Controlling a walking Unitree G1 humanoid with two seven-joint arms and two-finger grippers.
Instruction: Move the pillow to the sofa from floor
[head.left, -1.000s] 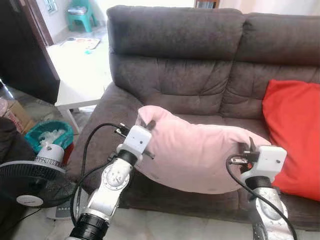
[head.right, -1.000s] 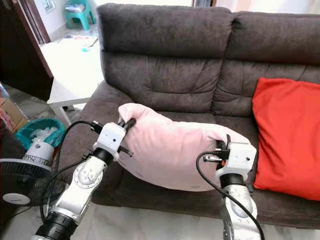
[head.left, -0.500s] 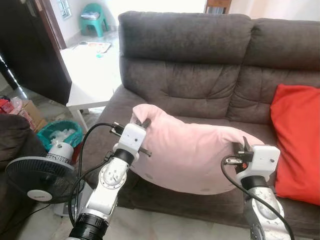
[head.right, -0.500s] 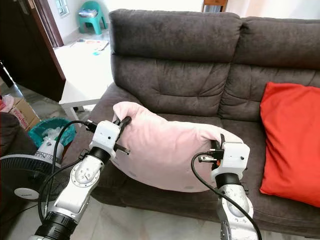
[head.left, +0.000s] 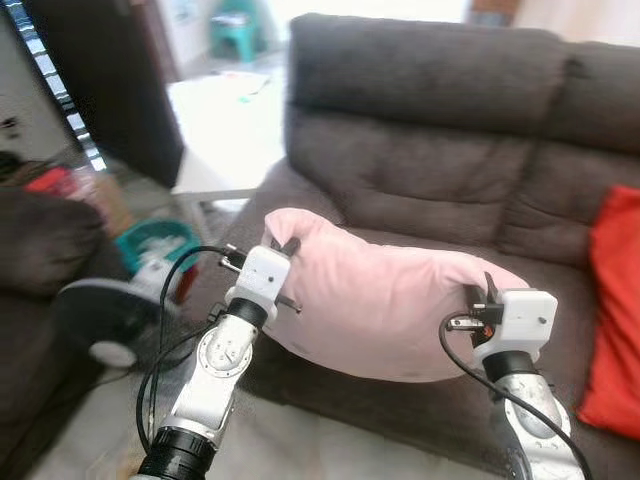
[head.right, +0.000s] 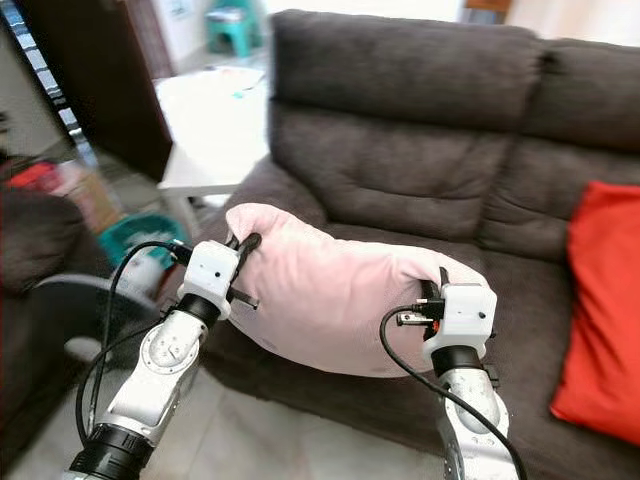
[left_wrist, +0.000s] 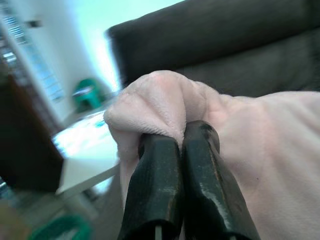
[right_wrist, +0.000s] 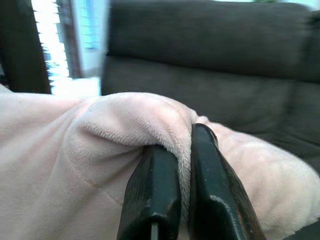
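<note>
Change since half a second ago: the whole view has swung, so the camera has turned; the sofa (head.left: 450, 130) now sits further right and the red cushion (head.left: 612, 330) is cut by the right edge. The pillow's place between the two grippers is unchanged.

Pillow (head.left: 385, 305): pink, plush, held off the floor in front of the sofa seat, stretched between the two arms, middle sagging slightly.

Left gripper (left_wrist: 177, 137): fingers clenched on a bunched corner of the pillow at its left end; fabric folds over the fingertips.

Right gripper (right_wrist: 175, 145): fingers clamped on a pinched fold at the pillow's right end, plush squeezed between them.

Sofa: dark grey-brown, two back cushions, directly behind the pillow.

Red cushion: on the sofa seat, right side, apart from the pillow.

Fan (head.left: 105, 320): on the floor at left, blurred.

White table (head.left: 225, 130): beside the sofa's left arm.

Teal bin (head.left: 155, 245): under the table edge, blurred.
</note>
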